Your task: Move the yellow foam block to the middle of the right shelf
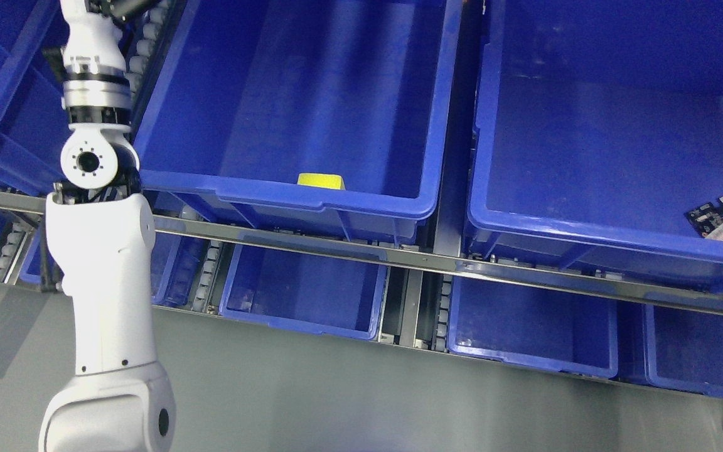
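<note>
A yellow foam block point(320, 181) lies inside the middle blue bin point(286, 188), right behind the bin's front rim, so only its top shows. My left arm point(101, 251) rises from the lower left edge straight up past the shelf rail. Its wrist point(95, 81) runs off the top edge at the left of that bin, and the hand's fingertips are out of the picture. No right arm shows.
A second large blue bin point(587, 232) stands to the right, with a small dark circuit board point(722, 221) near its front right corner. Lower blue bins point(305, 295) sit beneath the metal shelf rail point(412, 257). Grey floor point(361, 402) lies below.
</note>
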Motion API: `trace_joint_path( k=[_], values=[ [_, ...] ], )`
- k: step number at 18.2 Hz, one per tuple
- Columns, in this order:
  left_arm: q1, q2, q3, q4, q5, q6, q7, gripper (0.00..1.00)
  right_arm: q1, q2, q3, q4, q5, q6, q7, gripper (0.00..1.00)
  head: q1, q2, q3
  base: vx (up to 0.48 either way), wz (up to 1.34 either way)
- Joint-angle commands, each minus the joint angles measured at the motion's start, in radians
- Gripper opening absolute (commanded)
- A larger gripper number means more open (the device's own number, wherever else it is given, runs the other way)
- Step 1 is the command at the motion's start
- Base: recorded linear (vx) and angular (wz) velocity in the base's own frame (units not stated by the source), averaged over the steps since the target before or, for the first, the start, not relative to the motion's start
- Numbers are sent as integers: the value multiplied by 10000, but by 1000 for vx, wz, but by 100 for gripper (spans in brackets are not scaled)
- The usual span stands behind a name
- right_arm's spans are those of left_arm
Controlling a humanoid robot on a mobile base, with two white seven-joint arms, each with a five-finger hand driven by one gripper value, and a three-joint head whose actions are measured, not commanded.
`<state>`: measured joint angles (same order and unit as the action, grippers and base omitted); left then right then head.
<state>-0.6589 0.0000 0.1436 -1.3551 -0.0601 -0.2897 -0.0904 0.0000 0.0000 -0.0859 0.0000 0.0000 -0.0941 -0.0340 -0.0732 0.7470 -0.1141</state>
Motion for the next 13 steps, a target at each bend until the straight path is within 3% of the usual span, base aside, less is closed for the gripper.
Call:
trace_joint_path(
  k=[1, 4, 6, 11, 13],
  values=[
    [1999, 174, -454, -1650, 447, -2, 75, 100, 15, -175, 0, -175, 31, -10, 3, 100, 0, 0, 0, 0, 0],
    [2722, 174, -439, -2353, 493, -215, 75, 100, 15, -175, 0, -175, 31, -10, 3, 100, 0, 0, 0, -2, 34],
    [2755, 174, -423, -2525, 493, -1133, 91, 100, 15, -175, 0, -175, 31, -10, 3, 100, 0, 0, 0, -12, 12],
    [2647, 174, -408, -2861, 493, -1306, 106, 100, 15, -175, 0, -175, 31, -10, 3, 100, 0, 0, 0, 0, 0],
    [1992, 174, -378, -2924, 493, -1245, 91, 100, 15, -175, 0, -175, 31, -10, 3, 100, 0, 0, 0, 0, 0]
  ],
)
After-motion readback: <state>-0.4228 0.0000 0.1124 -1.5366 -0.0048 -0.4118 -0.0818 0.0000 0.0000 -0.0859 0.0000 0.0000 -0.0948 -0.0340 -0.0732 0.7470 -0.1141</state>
